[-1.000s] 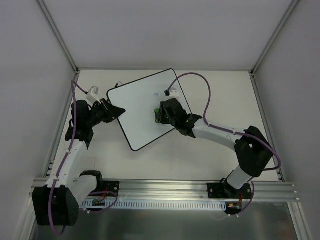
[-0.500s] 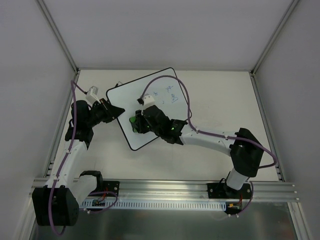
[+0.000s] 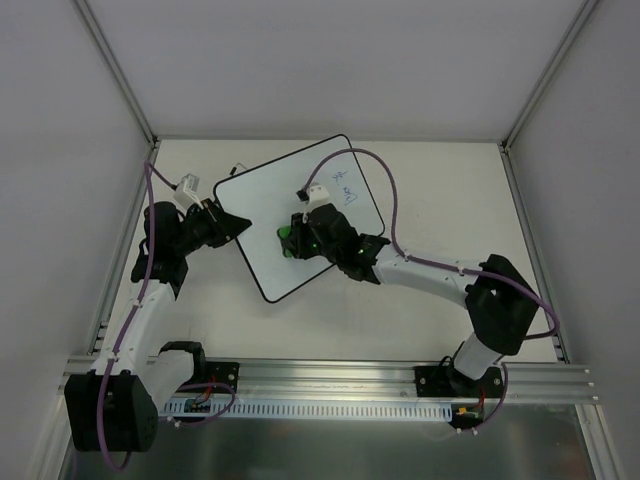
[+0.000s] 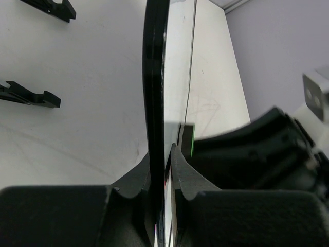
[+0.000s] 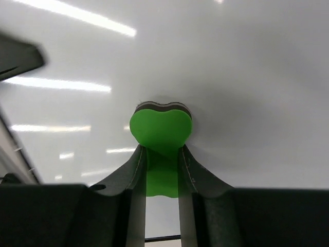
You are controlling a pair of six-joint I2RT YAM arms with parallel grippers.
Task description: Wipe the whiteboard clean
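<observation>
The whiteboard lies tilted on the table, white with a thin black rim. Blue handwriting shows near its far right corner. My left gripper is shut on the board's left edge; in the left wrist view the rim runs between the jaws of the left gripper. My right gripper is shut on a green eraser pressed on the board's middle. In the right wrist view the eraser is squeezed between the fingers of the right gripper against the white surface.
The table is walled by a metal frame at back and sides. The right arm's purple cable arcs over the board's right corner. Two black clips lie on the table left of the board in the left wrist view.
The right gripper with the eraser swept left across the board, then came back a little to the right. The blue writing came into view. The left gripper stayed clamped on the edge.
</observation>
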